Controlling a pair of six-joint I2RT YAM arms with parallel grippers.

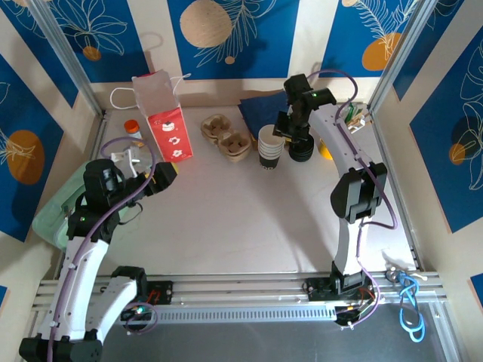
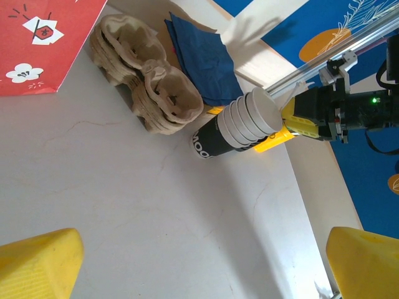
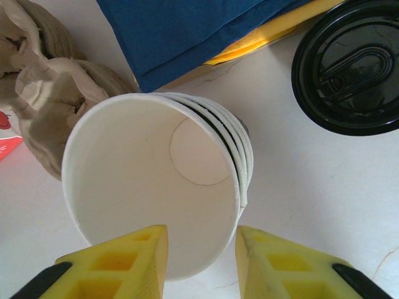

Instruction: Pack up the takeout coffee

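My right hand (image 3: 202, 265) is about half open with nothing in it. It sits right over the near rim of the stack of empty cups (image 3: 156, 187). Black cup lids stand just beside that stack on the worktop (image 3: 324, 187). I think I should lower onto the rim, close, grip the top cup and keep it upright. My left hand (image 2: 199, 268) is wide open and holds nothing.

I see white links and black joints on both the left arm (image 1: 79, 249) and the right arm (image 1: 343, 241), each with a purple cable (image 1: 106, 147) running along it. The left hand (image 2: 199, 268) and right hand (image 3: 199, 261) have blocky yellow fingers (image 3: 118, 261) on black backing. A green light (image 1: 312, 96) glows at the right wrist.
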